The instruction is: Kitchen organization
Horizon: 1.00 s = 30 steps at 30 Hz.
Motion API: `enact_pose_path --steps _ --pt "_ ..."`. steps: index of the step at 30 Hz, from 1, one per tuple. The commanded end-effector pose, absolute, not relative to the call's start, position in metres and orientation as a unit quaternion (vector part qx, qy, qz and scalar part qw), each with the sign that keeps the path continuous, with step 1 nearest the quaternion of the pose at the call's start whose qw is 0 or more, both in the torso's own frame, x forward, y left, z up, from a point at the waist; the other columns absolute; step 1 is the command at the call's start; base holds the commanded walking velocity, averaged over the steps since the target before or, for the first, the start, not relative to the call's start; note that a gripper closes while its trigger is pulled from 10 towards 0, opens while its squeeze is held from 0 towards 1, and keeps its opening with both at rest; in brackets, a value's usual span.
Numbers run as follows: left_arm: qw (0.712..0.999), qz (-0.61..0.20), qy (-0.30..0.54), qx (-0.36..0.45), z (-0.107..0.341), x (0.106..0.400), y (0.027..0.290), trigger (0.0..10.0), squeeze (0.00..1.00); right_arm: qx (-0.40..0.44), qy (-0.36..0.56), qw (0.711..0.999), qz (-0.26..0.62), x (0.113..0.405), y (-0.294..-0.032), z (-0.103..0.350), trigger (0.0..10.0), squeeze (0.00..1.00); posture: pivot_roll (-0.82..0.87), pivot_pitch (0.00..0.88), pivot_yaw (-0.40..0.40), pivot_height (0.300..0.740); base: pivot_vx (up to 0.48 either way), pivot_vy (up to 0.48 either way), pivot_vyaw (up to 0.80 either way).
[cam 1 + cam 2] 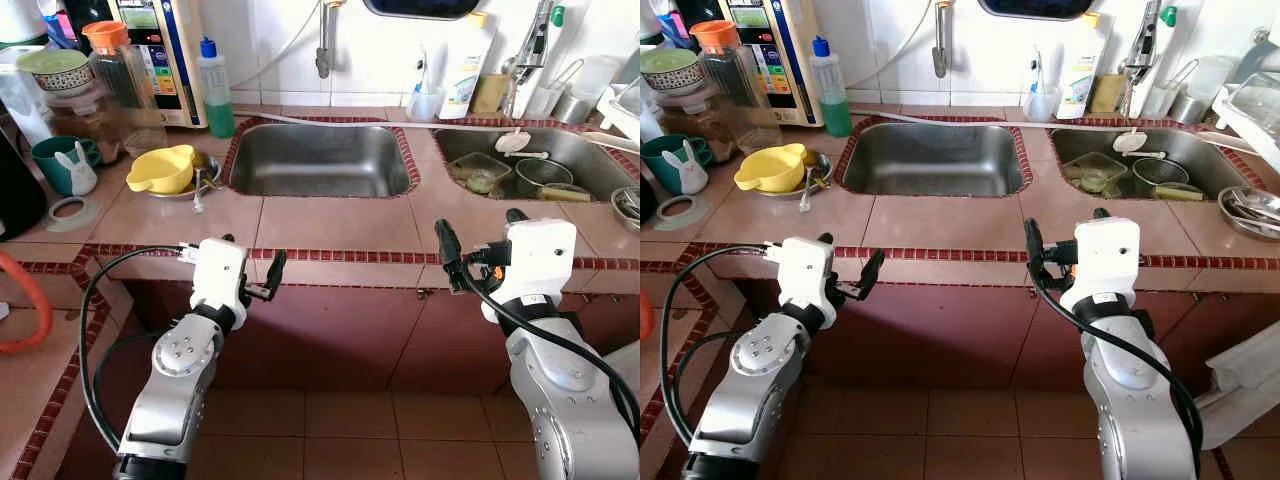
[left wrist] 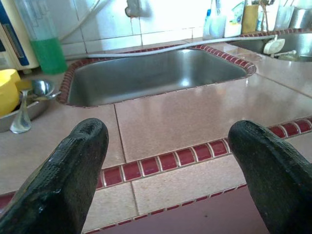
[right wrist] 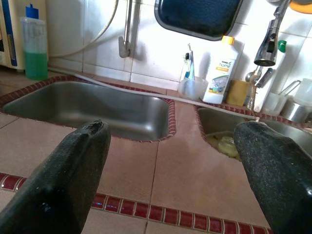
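I stand at a tiled counter [image 1: 330,225] with two steel sinks. The left sink [image 1: 320,160] is bare. In the right sink [image 1: 590,150] lie a glass container [image 1: 478,172], a small pot [image 1: 540,175] and a white strainer [image 1: 512,142]. A yellow bowl [image 1: 160,168] rests on a steel plate left of the sinks. My left gripper [image 1: 255,262] hovers open at the counter's front edge, before the left sink, holding nothing. Farther right, my right gripper [image 1: 480,232] is open and empty at the same edge, in front of the strip between the sinks.
A green soap bottle [image 1: 214,90], a jar with an orange lid [image 1: 115,70] and a teal mug [image 1: 55,160] crowd the left counter. A white detergent bottle [image 1: 465,60] and a toothbrush cup [image 1: 425,100] stand behind the sinks. A steel tray [image 1: 628,205] sits at far right.
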<state>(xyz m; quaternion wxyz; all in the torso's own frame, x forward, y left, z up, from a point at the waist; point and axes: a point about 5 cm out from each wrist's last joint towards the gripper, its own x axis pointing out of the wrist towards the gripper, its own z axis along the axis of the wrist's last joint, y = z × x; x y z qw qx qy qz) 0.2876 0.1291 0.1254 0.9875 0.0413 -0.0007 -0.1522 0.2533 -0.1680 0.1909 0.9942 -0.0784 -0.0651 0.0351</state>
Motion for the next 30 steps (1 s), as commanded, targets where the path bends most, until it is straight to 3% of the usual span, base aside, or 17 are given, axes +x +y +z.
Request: enact_pose_path --steps 1,23,30 --pt "0.988 -0.151 0.003 0.036 0.126 0.291 0.127 10.0 0.00 -0.079 -0.071 0.994 0.032 0.255 -0.168 0.193 10.0 0.00 0.00 0.000 0.013 0.740 0.000 0.000 0.00" --pt "0.982 -0.189 -0.019 0.015 0.136 0.299 0.112 10.0 0.00 -0.081 -0.078 0.993 0.023 0.253 -0.168 0.195 10.0 0.00 -0.02 0.000 0.029 0.740 0.000 0.000 0.00" --pt "0.982 -0.188 -0.016 0.011 0.135 0.300 0.111 10.0 0.00 -0.083 -0.079 0.993 0.025 0.253 -0.167 0.195 10.0 0.00 -0.02 0.000 0.027 0.740 0.214 0.000 0.00"
